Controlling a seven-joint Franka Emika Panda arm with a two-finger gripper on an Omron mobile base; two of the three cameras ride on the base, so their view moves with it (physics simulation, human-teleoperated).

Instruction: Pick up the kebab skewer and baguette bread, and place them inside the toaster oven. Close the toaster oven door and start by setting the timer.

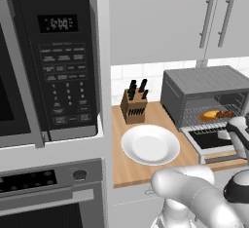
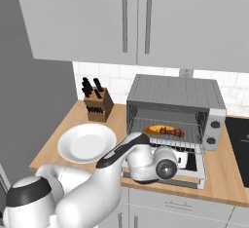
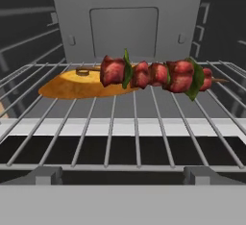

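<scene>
Dark red meat kebab skewer point(image 3: 156, 74) overlaps golden-orange oval baguette bread point(image 3: 79, 83) on the grey metal toaster oven point(image 2: 175, 93) rack. End effector point(image 3: 120, 175) spread, empty, above the lowered glass toaster oven door point(image 2: 192, 166); lifting it carelessly could snag the arm.

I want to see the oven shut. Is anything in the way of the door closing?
The skewer and bread lie on the rack, which is slid partly out, in the door's way. And the robot's hand hangs over the open door, so it must move away first.

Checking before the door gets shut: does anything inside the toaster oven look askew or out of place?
The rack is slid partly out, past the oven's front. The kebab skewer and baguette bread lie flat on the wire rack, skewer overlapping the bread's end. The toaster oven door hangs open.
</scene>
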